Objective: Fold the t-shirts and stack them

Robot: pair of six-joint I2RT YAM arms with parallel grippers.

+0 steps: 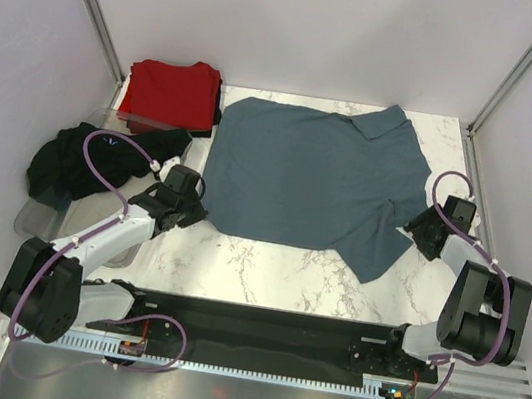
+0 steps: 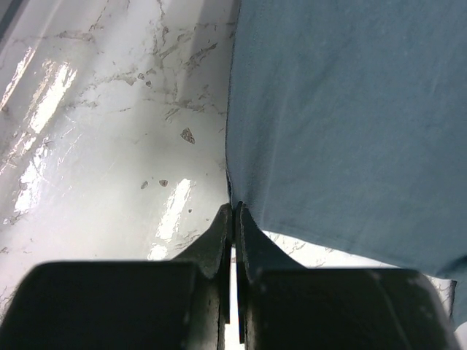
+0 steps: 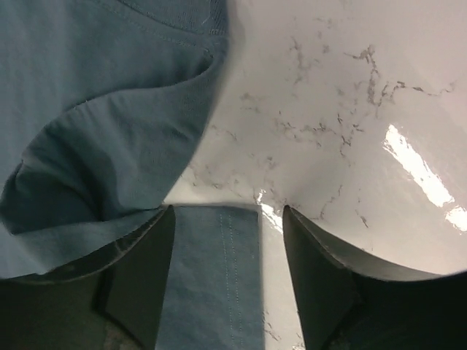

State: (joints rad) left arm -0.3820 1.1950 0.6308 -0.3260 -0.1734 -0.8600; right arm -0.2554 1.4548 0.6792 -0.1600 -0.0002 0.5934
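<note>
- While the slate blue-grey t-shirt (image 1: pixel 310 176) lies spread flat on the marble table (image 1: pixel 265 270), its near left corner is met by the left gripper (image 1: pixel 198 211).
- From the left wrist view, the fingers (image 2: pixel 217 237) are seen pressed together with only a hairline gap between them. The shirt's edge runs right down to their tips, with cloth spread ahead and to the right and bare marble to the left. Whether any cloth is pinched cannot be told.
- At the shirt's right sleeve the right gripper (image 1: pixel 412 226) is set, with its fingers (image 3: pixel 142 270) held wide apart.
- A strip of the sleeve, with a stitched hem, lies between those fingers. More rumpled cloth is seen ahead and to their left, and bare marble ahead and to their right.
- A bright red t-shirt (image 1: pixel 170 91) is laid folded well beyond the left fingers, by the far edge.
- A black t-shirt (image 1: pixel 74 164) is heaped to the left of the left gripper, over a clear grey plastic tray (image 1: pixel 40 219).
</note>
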